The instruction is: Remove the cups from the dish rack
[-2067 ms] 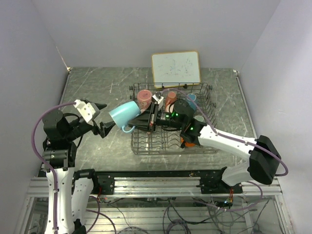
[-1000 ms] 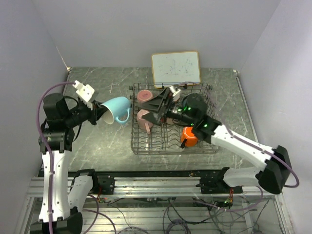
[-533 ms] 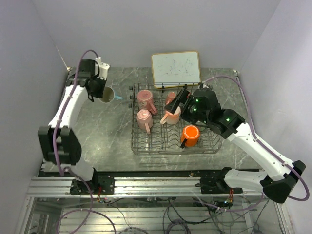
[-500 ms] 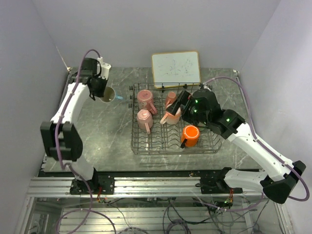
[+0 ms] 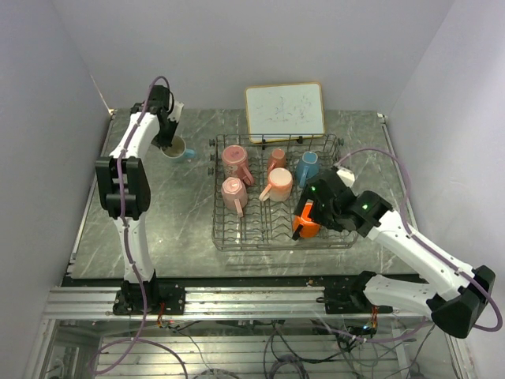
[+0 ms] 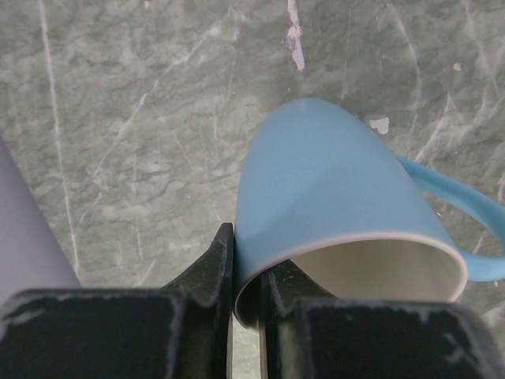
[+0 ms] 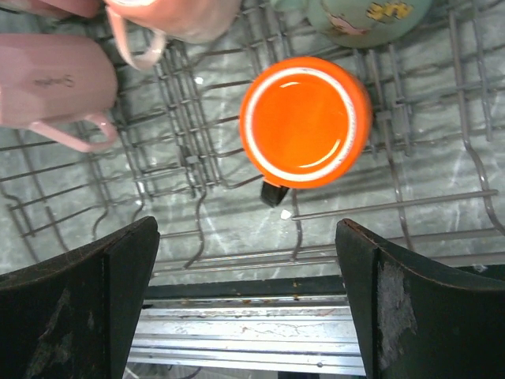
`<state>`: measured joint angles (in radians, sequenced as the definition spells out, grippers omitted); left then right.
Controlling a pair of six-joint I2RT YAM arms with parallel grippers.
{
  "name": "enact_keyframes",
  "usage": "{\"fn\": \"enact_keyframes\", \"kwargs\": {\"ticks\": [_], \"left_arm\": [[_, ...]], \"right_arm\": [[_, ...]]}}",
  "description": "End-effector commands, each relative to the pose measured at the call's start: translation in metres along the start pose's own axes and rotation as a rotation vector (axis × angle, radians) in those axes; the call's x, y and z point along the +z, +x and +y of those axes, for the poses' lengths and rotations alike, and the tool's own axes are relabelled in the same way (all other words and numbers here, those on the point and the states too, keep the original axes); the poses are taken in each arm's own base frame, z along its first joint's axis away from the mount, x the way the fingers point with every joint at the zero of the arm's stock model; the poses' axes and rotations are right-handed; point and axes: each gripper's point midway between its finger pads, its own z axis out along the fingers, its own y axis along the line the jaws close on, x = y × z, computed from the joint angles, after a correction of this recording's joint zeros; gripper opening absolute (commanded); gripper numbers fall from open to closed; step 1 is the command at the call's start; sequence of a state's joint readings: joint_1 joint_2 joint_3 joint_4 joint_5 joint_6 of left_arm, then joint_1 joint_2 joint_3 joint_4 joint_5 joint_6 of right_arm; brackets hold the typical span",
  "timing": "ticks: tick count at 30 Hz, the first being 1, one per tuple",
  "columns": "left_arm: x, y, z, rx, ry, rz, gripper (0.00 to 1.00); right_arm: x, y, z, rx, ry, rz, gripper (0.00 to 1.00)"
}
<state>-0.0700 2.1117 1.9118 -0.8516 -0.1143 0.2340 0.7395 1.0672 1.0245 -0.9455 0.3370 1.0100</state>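
A light blue cup point(image 5: 178, 150) stands upright at the table's far left back, outside the dish rack point(image 5: 254, 230). My left gripper point(image 5: 168, 140) is shut on its rim, one finger inside and one outside point(image 6: 246, 264); whether the blue cup's point(image 6: 331, 185) base touches the table I cannot tell. My right gripper point(image 5: 302, 212) hangs open over the rack's near right part, with the orange-red cup point(image 7: 305, 121) just beyond its gripper point point(image 7: 246, 229) and nothing between the fingers. Two pink cups point(image 5: 233, 158) point(image 5: 233, 194), a peach cup point(image 5: 278, 185) and a blue cup point(image 5: 306, 166) sit in the rack.
A wood-framed whiteboard point(image 5: 284, 110) leans at the back behind the rack. Upright wire tines point(image 7: 189, 197) surround the orange-red cup. A teal cup with a picture point(image 7: 363, 12) lies just past it. The metal rail point(image 7: 252, 335) of the table's near edge lies under my right fingers.
My left arm has swung the light blue cup from mid-air to the far back left and lowered it. My right gripper has moved right across the rack to above the orange-red cup.
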Motion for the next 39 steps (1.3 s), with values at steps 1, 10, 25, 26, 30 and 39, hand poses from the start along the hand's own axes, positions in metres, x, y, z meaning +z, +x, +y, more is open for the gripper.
{"fn": "enact_keyframes", "kwargs": {"ticks": [1,10,25,26,30,39], "left_arm": [[0.001,-0.011,0.001,-0.019,0.003,-0.009,0.07],[0.02,-0.011,0.0,-0.035,0.017,0.037,0.09],[-0.005,-0.029,0.009,-0.072,0.054,-0.051,0.84],[-0.012,-0.03,0.01,-0.069,0.056,-0.06,0.85],[-0.046,-0.032,0.014,-0.048,0.057,-0.106,0.91],[-0.11,-0.005,0.025,-0.03,0.095,-0.14,0.99]], "right_arm": [[0.011,0.012,-0.026,-0.002,0.098,0.005,0.91],[0.033,0.033,-0.036,0.001,0.157,0.03,0.83],[0.051,0.044,-0.016,0.037,0.291,-0.075,0.63],[0.052,0.044,-0.016,0.039,0.3,-0.083,0.62],[0.058,0.044,-0.019,0.036,0.327,-0.112,0.57],[0.067,0.05,-0.024,-0.003,0.353,-0.131,0.41]]}}
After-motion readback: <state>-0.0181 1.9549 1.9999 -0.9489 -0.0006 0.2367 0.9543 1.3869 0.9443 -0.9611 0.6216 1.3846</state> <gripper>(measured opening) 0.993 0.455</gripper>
